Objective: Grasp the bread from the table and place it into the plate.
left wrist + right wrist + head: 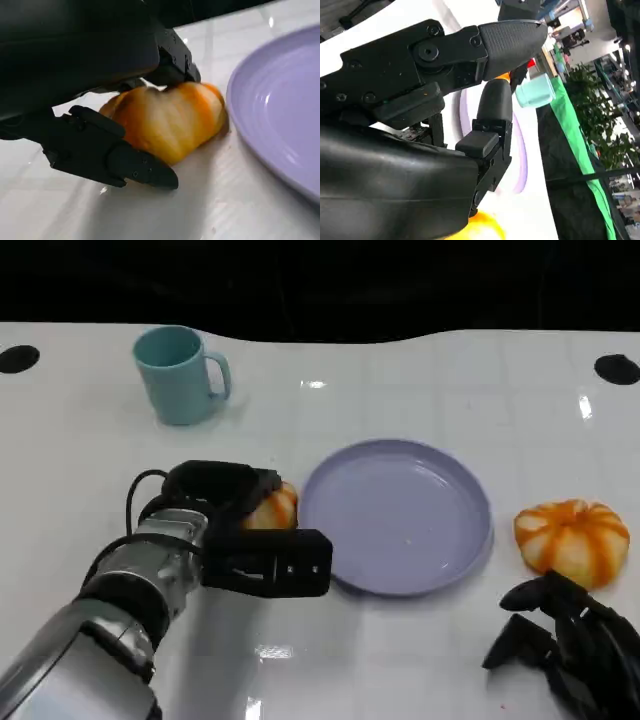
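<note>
A golden-orange bread point(275, 508) lies on the white table just left of the lilac plate point(400, 520). My left hand point(245, 530) is wrapped around it. In the left wrist view the fingers point(172, 57) are at the far side of the bread point(170, 120) and the thumb point(112, 155) lies along its near side, while the bread still rests on the table beside the plate point(280, 115). A second orange-striped bread point(572, 537) lies right of the plate. My right hand point(565, 645) rests just in front of that one, fingers apart and holding nothing.
A teal mug point(180, 373) stands at the back left of the table. The table's far edge runs along a dark background. The right wrist view shows the mug point(535, 92) and a strip of the plate point(522, 155) past my right hand's fingers point(495, 107).
</note>
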